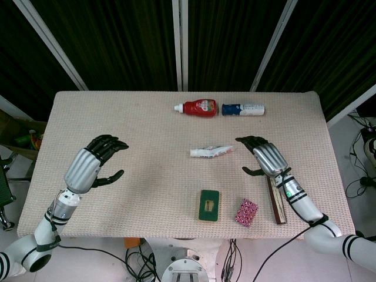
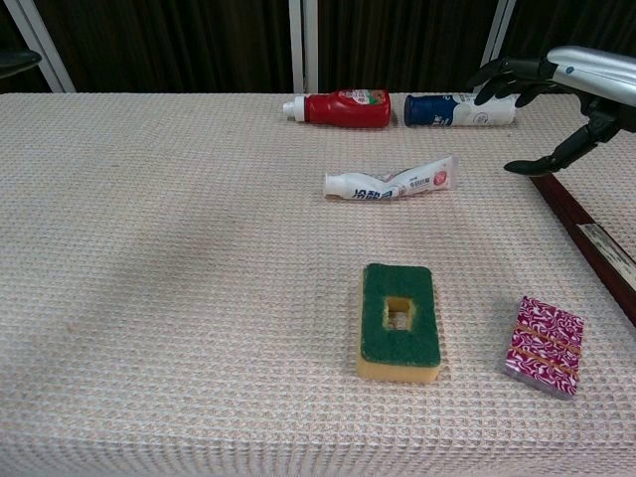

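Beside the tube [image 1: 211, 151], right hand [image 1: 265, 156] hovers wide open, holding nothing. Left hand [image 1: 94, 161] too, but over bare mat. Best to come down slowly, fingers around the middle.

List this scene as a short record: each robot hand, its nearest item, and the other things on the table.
left robot hand: open, holds nothing, above bare table mat
right robot hand: open, holds nothing, nearest the toothpaste tube
back row: red bottle, blue bottle, both lying down
front: green sponge, patterned box, dark bar
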